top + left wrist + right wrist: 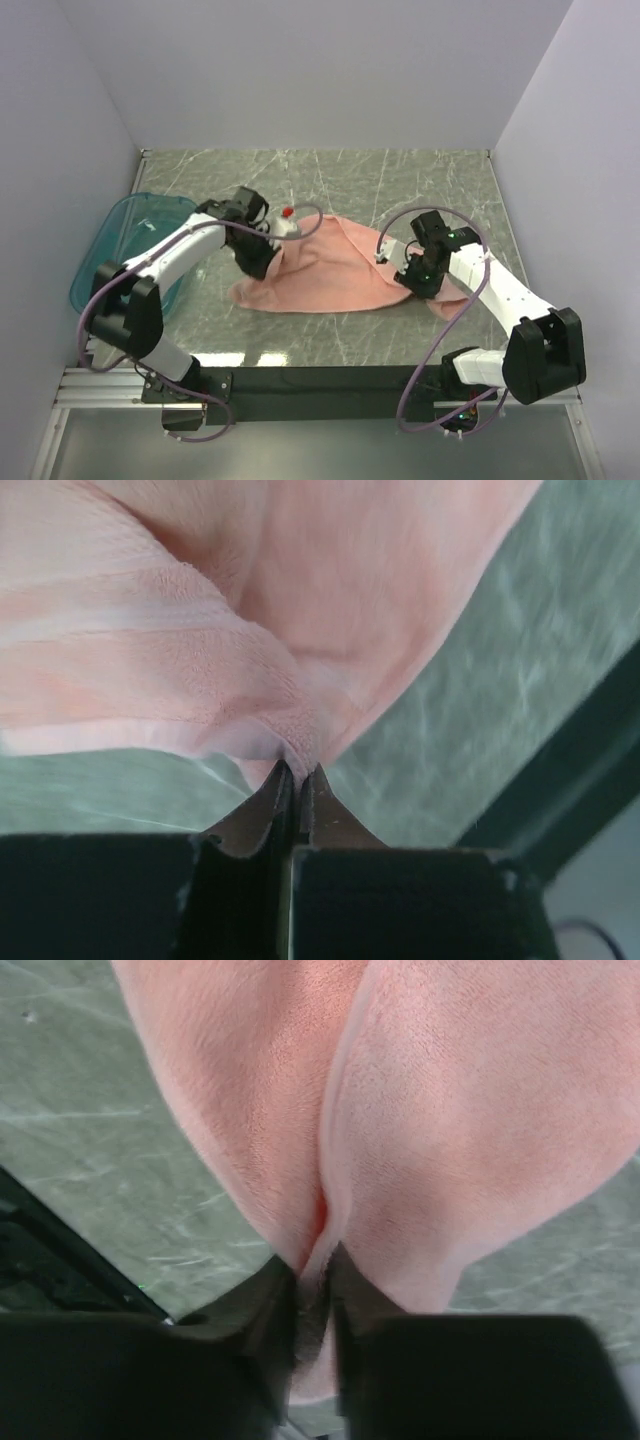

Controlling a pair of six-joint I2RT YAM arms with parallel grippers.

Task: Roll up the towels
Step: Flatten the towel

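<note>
The salmon-pink towel (325,265) lies spread and rumpled on the grey marbled table, between the two arms. My left gripper (262,262) is shut on the towel's left edge; in the left wrist view the jaws (298,772) pinch a fold of the cloth (200,630). My right gripper (408,276) is shut on the towel's right end; in the right wrist view the jaws (313,1265) clamp a bunched fold of the towel (440,1110) that hangs above the table. No label shows.
A teal translucent tray (118,248) sits at the left edge of the table, behind the left arm. White walls close in the left, back and right. The black base rail (330,380) runs along the near edge.
</note>
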